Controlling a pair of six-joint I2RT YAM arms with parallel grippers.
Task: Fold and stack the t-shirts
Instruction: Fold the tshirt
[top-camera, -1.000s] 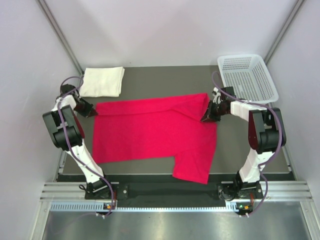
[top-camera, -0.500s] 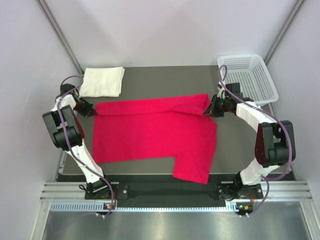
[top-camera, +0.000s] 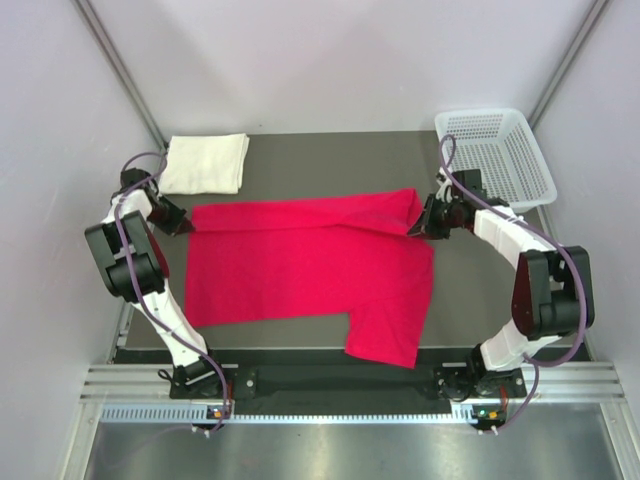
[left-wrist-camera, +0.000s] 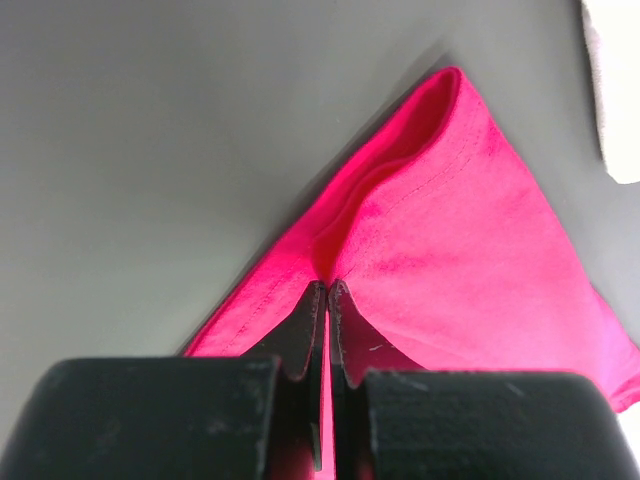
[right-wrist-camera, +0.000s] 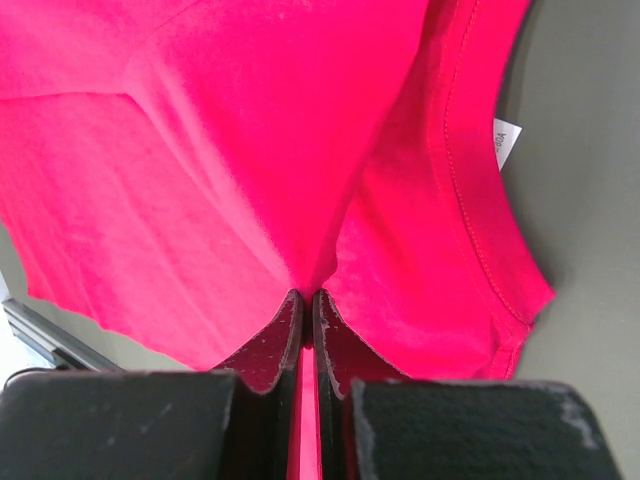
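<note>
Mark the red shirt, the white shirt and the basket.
red shirt (top-camera: 300, 262), top view, middle of its body.
white shirt (top-camera: 205, 163), top view, centre of the fold.
basket (top-camera: 496, 152), top view, bare mesh floor.

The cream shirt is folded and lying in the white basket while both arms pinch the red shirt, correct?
No. The cream shirt is folded, but it lies on the table at its far left corner, apart from the white basket, as the top view shows. Both arms do pinch the red shirt.

The red t-shirt (right-wrist-camera: 230, 150) is pinched tight in the right gripper (right-wrist-camera: 308, 302); a white label (right-wrist-camera: 507, 143) is seen by its stitched edge, grey table (right-wrist-camera: 590, 150) beyond
</note>
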